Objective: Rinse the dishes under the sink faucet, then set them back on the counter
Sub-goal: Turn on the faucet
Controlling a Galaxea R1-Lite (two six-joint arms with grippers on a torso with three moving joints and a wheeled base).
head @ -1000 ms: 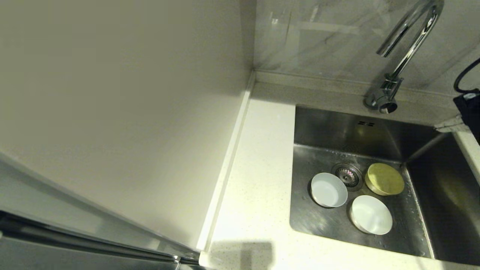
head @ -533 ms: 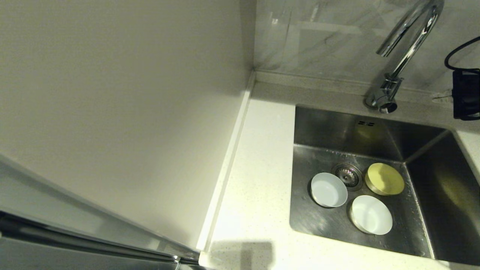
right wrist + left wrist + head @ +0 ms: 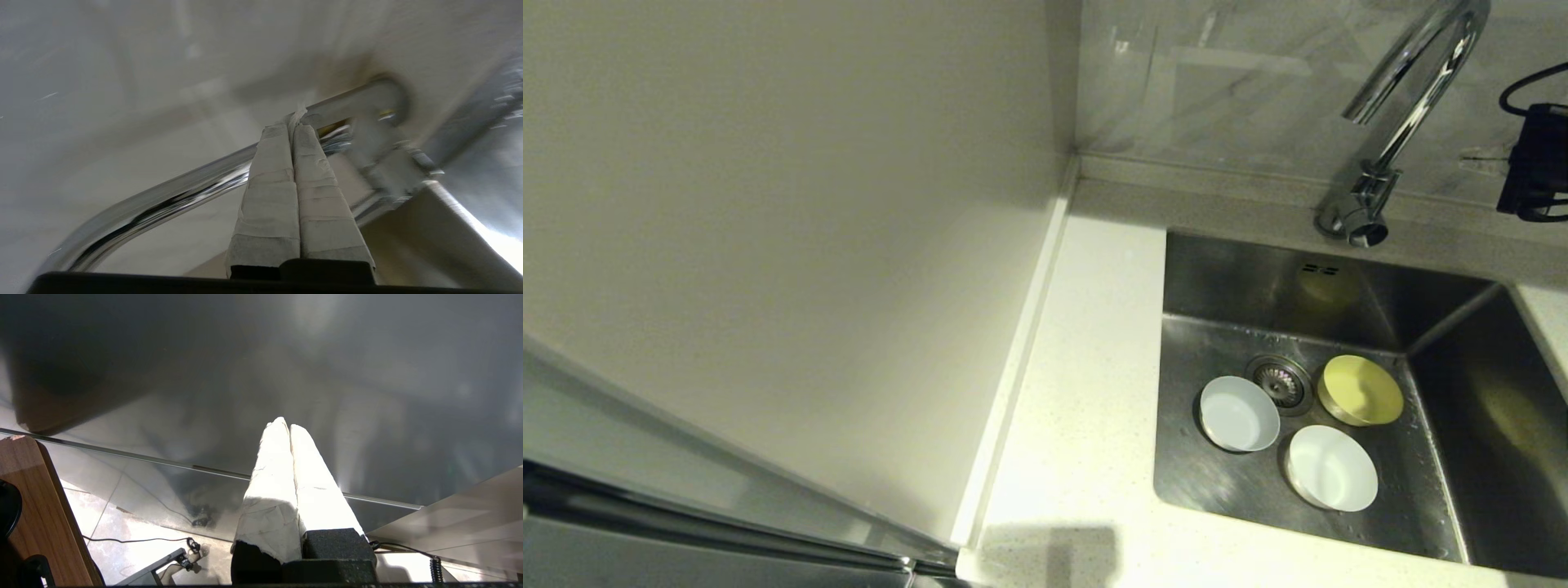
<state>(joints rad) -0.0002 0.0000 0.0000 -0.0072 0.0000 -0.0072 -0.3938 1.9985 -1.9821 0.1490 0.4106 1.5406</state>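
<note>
White speckled tabletop (image 3: 1086,343) borders steel sink (image 3: 1454,408); marble wall behind. Three bowls on sink floor round drain (image 3: 1280,380), far below and apart from fingers: grey-blue bowl (image 3: 1238,413), white bowl (image 3: 1331,468), yellow bowl (image 3: 1361,389). No water running. Right gripper (image 3: 297,122) pressed shut, empty, tips just beside faucet (image 3: 1388,147) base and lever. Left gripper (image 3: 284,424) shut, parked away from sink. Risks, judged: shut tips slide off slick chrome; push too hard, water splashes onto tabletop; stream misses bowls, none under spout.

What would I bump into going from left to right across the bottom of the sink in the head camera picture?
Grey-blue bowl → drain → white bowl → yellow bowl.
</note>
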